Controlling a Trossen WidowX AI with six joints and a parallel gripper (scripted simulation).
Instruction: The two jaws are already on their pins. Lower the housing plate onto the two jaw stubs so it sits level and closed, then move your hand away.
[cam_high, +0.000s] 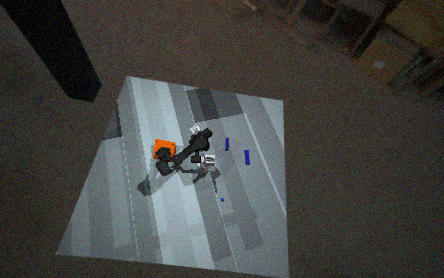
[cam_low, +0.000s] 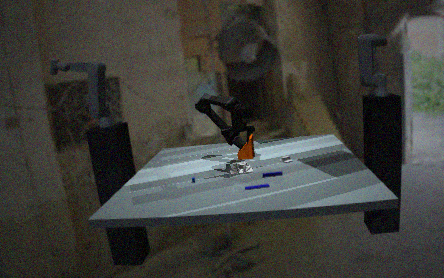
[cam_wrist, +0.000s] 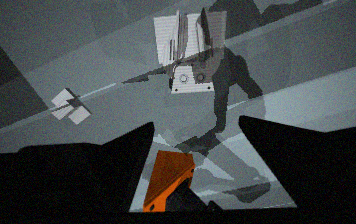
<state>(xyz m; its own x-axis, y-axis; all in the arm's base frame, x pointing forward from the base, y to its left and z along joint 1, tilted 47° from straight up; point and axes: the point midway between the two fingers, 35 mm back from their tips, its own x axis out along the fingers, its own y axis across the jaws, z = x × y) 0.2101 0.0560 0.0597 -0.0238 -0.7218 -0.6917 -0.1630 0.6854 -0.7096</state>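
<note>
The white housing assembly (cam_high: 210, 159) (cam_low: 239, 167) (cam_wrist: 192, 87) stands on the table. In the wrist view two tall, narrow jaw parts run along its upper part, and two round pin or stub ends show near its lower edge. The housing plate cannot be clearly told apart from the other pale parts, so I cannot tell whether it sits level and closed. My gripper (cam_wrist: 195, 122) is open, with nothing between its black fingers. In the wrist view the fingertips show below the assembly, clear of it. The arm's shadow falls over part of the assembly.
A small white part (cam_high: 195, 129) (cam_low: 286, 159) (cam_wrist: 79, 114) lies apart from the assembly. Two dark blue bars (cam_high: 247, 157) (cam_low: 257, 187) and a small blue block (cam_high: 222, 199) (cam_low: 193, 180) lie on the table. An orange block (cam_high: 170, 146) (cam_low: 246, 151) (cam_wrist: 172, 167) stands at the arm's base.
</note>
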